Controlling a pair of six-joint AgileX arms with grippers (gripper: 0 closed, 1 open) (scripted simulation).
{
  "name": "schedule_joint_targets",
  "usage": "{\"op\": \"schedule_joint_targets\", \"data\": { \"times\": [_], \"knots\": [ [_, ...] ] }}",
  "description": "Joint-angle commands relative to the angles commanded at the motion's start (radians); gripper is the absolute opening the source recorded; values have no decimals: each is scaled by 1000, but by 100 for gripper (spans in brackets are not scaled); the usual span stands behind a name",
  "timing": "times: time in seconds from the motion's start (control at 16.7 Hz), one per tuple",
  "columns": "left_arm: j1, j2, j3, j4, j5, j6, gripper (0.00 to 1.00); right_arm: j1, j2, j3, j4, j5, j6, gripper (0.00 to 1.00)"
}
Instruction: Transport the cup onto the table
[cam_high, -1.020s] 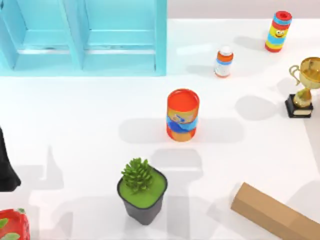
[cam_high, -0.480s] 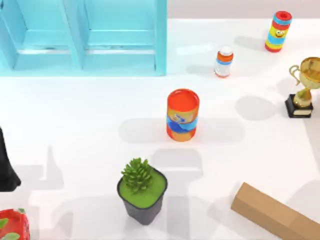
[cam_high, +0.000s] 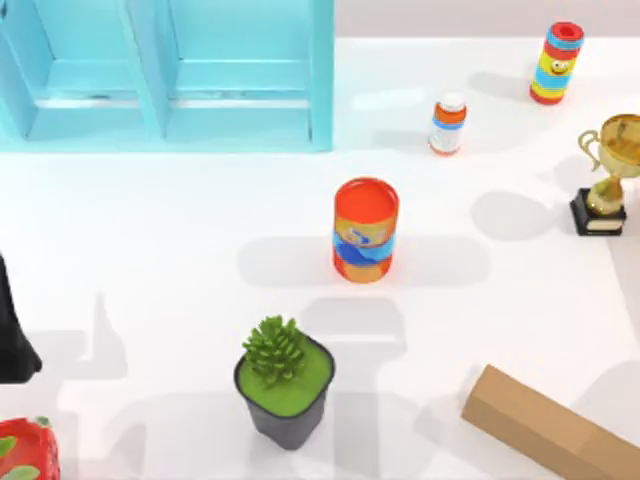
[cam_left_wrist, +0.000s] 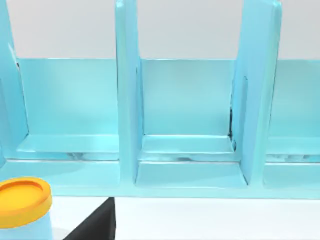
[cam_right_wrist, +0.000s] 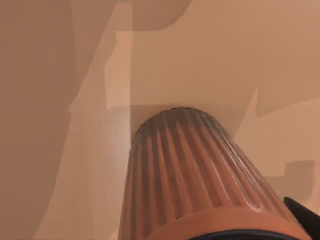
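Note:
The cup (cam_right_wrist: 190, 175), a ribbed reddish-brown tapered one, looms close in the right wrist view. It points base-down toward a pale surface that carries shadows. My right gripper (cam_right_wrist: 220, 232) is shut on the cup near its rim, and one dark finger (cam_right_wrist: 306, 216) shows beside it. The white table (cam_high: 150, 220) spans the top view. My left arm (cam_high: 12, 330) is parked as a black shape at the table's left edge.
A light blue shelf unit (cam_high: 170, 70) stands at the back left. An orange-and-blue cylinder (cam_high: 365, 230) is mid-table, a plant pot (cam_high: 285, 385) in front of it, a cardboard box (cam_high: 550, 425) front right and a gold trophy (cam_high: 607, 175) far right. A yellow-lidded container (cam_left_wrist: 22, 200) is near the shelf.

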Motion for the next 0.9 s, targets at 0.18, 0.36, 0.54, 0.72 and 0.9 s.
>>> {"op": "schedule_joint_targets", "data": {
  "times": [0.18, 0.36, 0.54, 0.72, 0.9],
  "knots": [
    [0, 0, 0, 0, 0, 0, 100, -3, -30, -3, -35, 13, 31, 0],
    [0, 0, 0, 0, 0, 0, 100, 22, -112, 15, -124, 28, 101, 0],
    [0, 0, 0, 0, 0, 0, 100, 98, -191, 63, -212, 18, 171, 0],
    [0, 0, 0, 0, 0, 0, 100, 189, -238, 118, -272, -2, 228, 0],
    [0, 0, 0, 0, 0, 0, 100, 264, -242, 148, -324, -8, 272, 0]
  ]
}}
